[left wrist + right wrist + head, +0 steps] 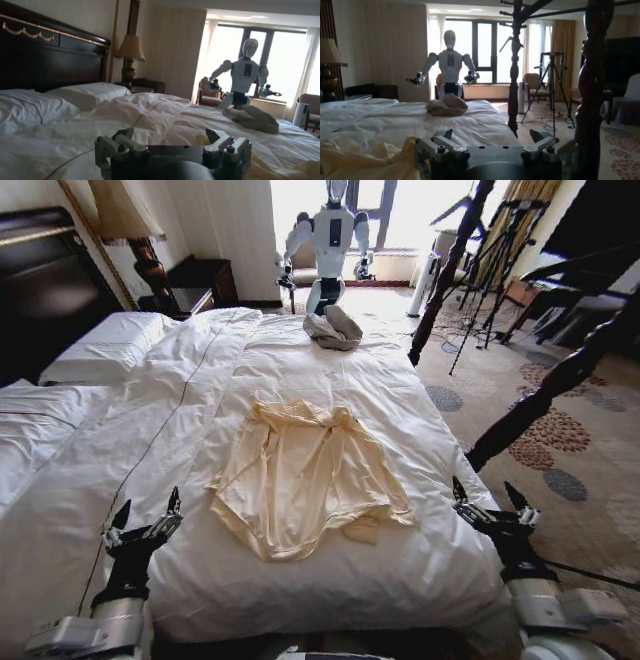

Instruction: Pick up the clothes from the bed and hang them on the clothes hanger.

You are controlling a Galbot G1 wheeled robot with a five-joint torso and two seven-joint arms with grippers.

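Observation:
The clothes (300, 475), a pale cream-yellow long-sleeved top, lie spread flat on the white duvet of the bed (200, 370), near its front edge. A yellow fold of the clothes (365, 157) also rises in the right wrist view, and a strip of them (300, 167) in the left wrist view. My left gripper (147, 516) hovers open over the duvet, left of the top. My right gripper (492, 498) is open at the bed's right edge, right of the top. Nothing is between either pair of fingers. The clothes hanger stands to the right of the bed.
A grey-beige cloth heap (334, 329) sits at the far end of the bed. Behind it stands a white humanoid robot (329, 240). The dark twisted posts of the clothes hanger rise to the right. Tripods (495, 250) stand on the patterned carpet. Pillows (105, 345) and a lamp (130, 220) are on the left.

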